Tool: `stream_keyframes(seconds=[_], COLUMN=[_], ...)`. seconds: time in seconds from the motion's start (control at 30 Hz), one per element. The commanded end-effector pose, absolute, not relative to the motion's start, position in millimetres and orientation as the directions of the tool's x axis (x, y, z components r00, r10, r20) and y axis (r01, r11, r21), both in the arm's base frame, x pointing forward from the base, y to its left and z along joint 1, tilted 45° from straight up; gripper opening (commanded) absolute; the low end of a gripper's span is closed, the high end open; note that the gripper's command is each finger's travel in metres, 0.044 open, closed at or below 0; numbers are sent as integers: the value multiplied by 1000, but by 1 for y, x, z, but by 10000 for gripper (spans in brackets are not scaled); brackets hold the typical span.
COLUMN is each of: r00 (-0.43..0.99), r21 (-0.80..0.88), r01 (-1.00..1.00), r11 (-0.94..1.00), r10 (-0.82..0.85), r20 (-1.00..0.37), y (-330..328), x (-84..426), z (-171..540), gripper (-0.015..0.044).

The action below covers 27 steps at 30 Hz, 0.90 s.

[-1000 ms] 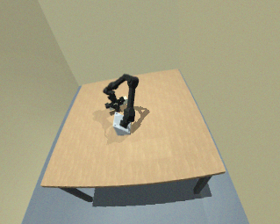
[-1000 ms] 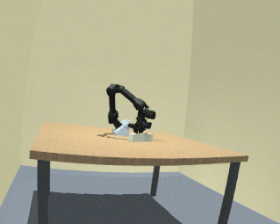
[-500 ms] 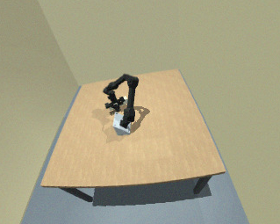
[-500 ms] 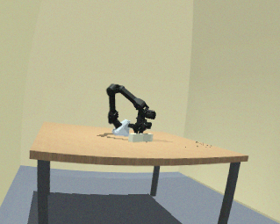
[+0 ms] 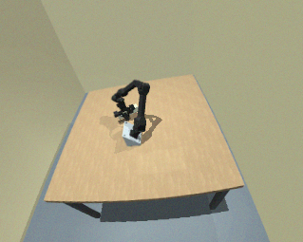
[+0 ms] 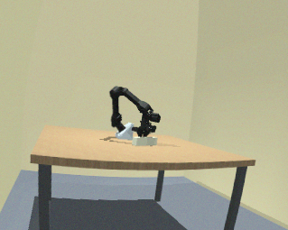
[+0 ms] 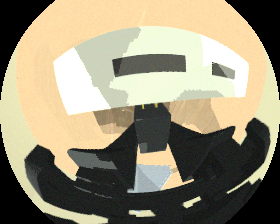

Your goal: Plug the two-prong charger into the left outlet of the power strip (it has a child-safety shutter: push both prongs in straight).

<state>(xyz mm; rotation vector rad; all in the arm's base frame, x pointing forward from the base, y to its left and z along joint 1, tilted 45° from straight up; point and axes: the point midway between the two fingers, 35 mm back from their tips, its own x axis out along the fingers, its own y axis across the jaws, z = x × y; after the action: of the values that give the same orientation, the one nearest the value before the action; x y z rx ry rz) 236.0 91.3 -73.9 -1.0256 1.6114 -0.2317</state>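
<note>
Above the power strip (image 7: 146, 72), tool (image 7: 151, 150) clamped on charger (image 7: 151, 128), prongs near outlet slot.

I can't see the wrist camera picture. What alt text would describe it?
A dark charger, gripped in the robot's jaws, points its two small prongs at the lower edge of a white power strip just ahead. The strip shows one wide dark slot above the charger and part of another at the right, on a tan table.
</note>
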Motion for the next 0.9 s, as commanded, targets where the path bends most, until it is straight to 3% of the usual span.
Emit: stream_keyframes(seconds=[0.0,0.87], r00=[43,43], r21=[-638,-638], r01=[-493,-492], r11=[592,592], r10=[-715,-715], r20=[-698,-698], y=[92,95], x=[239,245], z=[-73,-75], gripper=[0,0])
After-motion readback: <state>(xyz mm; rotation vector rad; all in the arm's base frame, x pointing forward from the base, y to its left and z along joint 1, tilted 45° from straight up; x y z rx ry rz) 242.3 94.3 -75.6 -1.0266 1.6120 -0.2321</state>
